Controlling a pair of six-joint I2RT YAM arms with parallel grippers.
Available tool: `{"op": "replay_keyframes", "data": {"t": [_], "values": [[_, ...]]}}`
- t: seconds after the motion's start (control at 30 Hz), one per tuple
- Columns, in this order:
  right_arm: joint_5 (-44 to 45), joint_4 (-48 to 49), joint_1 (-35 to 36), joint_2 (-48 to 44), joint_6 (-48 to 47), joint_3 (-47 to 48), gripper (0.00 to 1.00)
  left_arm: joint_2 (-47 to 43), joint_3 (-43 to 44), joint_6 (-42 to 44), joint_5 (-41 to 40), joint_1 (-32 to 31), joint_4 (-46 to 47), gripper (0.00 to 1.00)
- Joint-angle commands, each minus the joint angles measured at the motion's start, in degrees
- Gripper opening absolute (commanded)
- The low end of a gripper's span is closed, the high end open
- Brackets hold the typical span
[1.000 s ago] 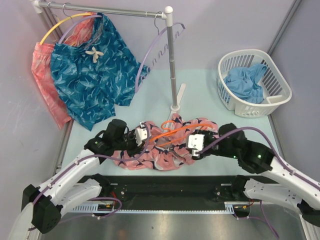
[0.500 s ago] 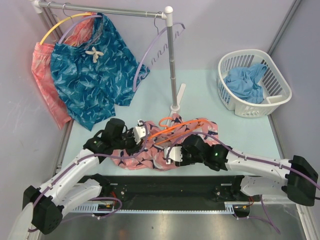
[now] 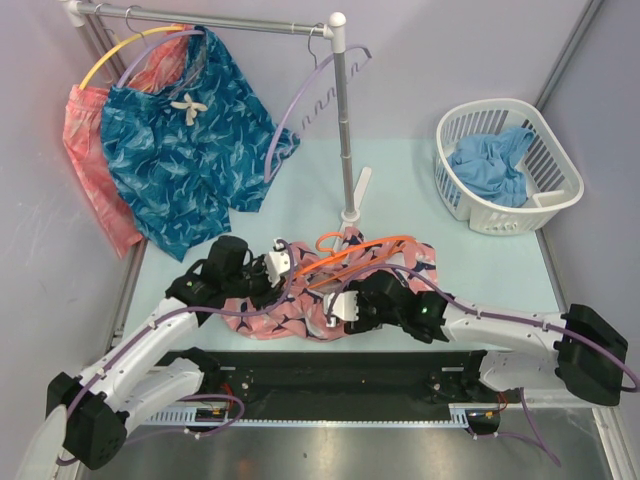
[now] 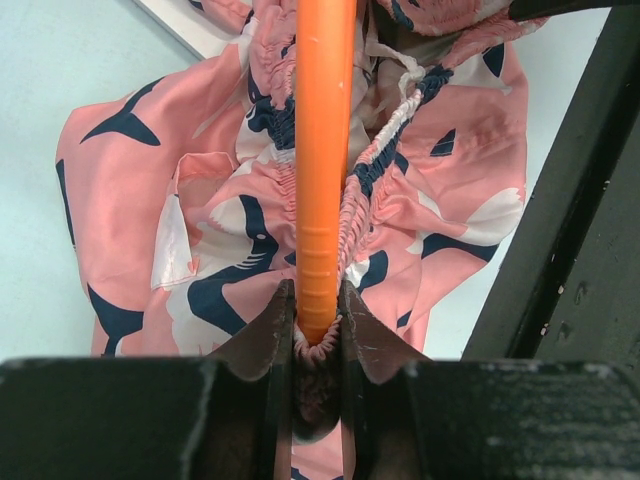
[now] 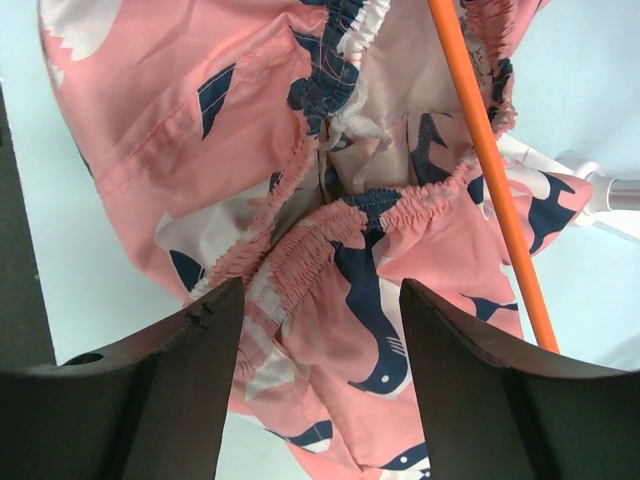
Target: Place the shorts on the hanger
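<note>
The salmon-pink shorts (image 3: 300, 312) with navy and white shapes lie bunched on the table near its front edge. The orange hanger (image 3: 355, 252) lies across them, its hook toward the rack pole. My left gripper (image 3: 283, 263) is shut on the hanger's left end, with a bit of the elastic waistband pinched in too; the left wrist view shows the hanger bar (image 4: 324, 160) running up from the jaws over the shorts (image 4: 200, 200). My right gripper (image 3: 340, 308) is open just above the shorts (image 5: 340, 300), jaws either side of the waistband, with the hanger (image 5: 490, 170) to its right.
A clothes rack (image 3: 343, 120) stands at the back with teal-blue shorts (image 3: 185, 150), a coral garment (image 3: 85, 150), a yellow hanger (image 3: 110, 55) and lavender hangers (image 3: 300, 100). A white laundry basket (image 3: 505, 165) with blue cloth sits at the back right.
My right arm has moved down to the shorts' front middle, its gripper open over the waistband. The left gripper has stayed shut on the hanger.
</note>
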Motion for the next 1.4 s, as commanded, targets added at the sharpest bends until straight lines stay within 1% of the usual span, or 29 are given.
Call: {"op": "replay_keyframes", "data": {"t": [0.0, 0.17, 0.3, 0.4, 0.47, 0.5, 0.53, 0.6, 0.63, 0.73, 0.8, 0.83, 0.93, 0.97, 1.07, 1.17, 1.2, 1.27, 1.3, 1.37], "values": [[0.5, 4.6, 0.3, 1.4, 0.7, 0.8, 0.69, -0.2, 0.1, -0.8, 1.9, 0.4, 2.0, 0.00], [2.4, 5.8, 0.0, 4.8, -1.1, 0.8, 0.69, -0.7, 0.1, -0.8, 1.7, 0.7, 1.7, 0.00], [4.4, 3.7, -1.7, 6.8, -3.3, 0.7, 0.69, -0.5, 0.2, -0.7, 2.5, 1.8, 1.5, 0.00], [6.1, 2.4, -2.5, 6.2, -5.1, -0.4, 0.68, -0.2, 0.3, -0.5, 3.4, 2.9, 1.1, 0.00], [9.1, 3.2, -2.1, 5.4, -6.8, -1.7, 0.67, 0.0, 0.3, -0.3, 3.8, 3.2, 1.0, 0.00], [10.5, 3.5, -2.4, 4.6, -6.9, -2.1, 0.65, -0.1, 0.3, -0.1, 4.3, 3.7, 1.0, 0.00], [11.4, 3.5, -2.7, 4.3, -6.5, -2.1, 0.59, -0.3, 0.2, -0.1, 4.4, 3.8, 0.8, 0.00], [13.1, 3.4, -4.2, 2.8, -6.3, -2.1, 0.54, -0.4, 0.3, 0.1, 5.0, 4.6, 0.5, 0.00], [13.5, 3.3, -5.1, 2.3, -5.9, -2.0, 0.49, -0.4, 0.2, 0.3, 5.1, 4.8, 0.4, 0.00], [13.8, 2.6, -9.5, 0.6, -4.5, -1.6, 0.43, -0.5, 0.3, 0.5, 5.7, 5.3, 0.2, 0.00], [13.0, 2.2, -12.7, 0.1, -3.7, -1.1, 0.41, -0.5, 0.3, 0.7, 6.0, 5.4, 0.2, 0.00], [12.7, 2.1, -13.4, -0.1, -3.7, -0.9, 0.37, -0.4, 0.2, 0.7, 6.0, 5.4, 0.2, 0.00], [12.4, 1.6, -15.4, 0.2, -3.3, -0.3, 0.34, -0.2, 0.2, 0.7, 6.2, 5.4, 0.1, 0.00], [10.5, 1.2, -16.5, 0.1, -2.8, -0.2, 0.34, -0.3, 0.2, 0.8, 6.4, 5.4, 0.1, 0.00], [8.3, 0.9, -16.9, -0.5, -1.4, 0.2, 0.33, -0.4, 0.3, 0.7, 6.3, 5.4, 0.3, 0.01], [7.4, -1.2, -17.6, -1.5, -0.2, 0.6, 0.04, -0.8, 0.5, 0.6, 5.6, 6.1, 0.0, 0.00], [6.7, -2.1, -19.5, -2.3, 0.6, 0.6, 0.00, -1.3, 0.5, 0.7, 6.0, 6.8, -0.2, 0.00], [4.4, -5.2, -22.2, -4.6, 1.5, 0.6, 0.00, -1.8, 0.6, 1.3, 6.6, 9.6, -0.5, 0.00], [3.8, -6.1, -24.9, -5.4, 2.2, 0.6, 0.00, -2.1, 0.7, 1.9, 6.8, 10.6, -0.9, 0.00], [1.4, -7.9, -27.9, -7.1, 3.0, 0.6, 0.00, -2.5, 1.1, 4.2, 7.2, 13.0, -2.4, 0.00]]}}
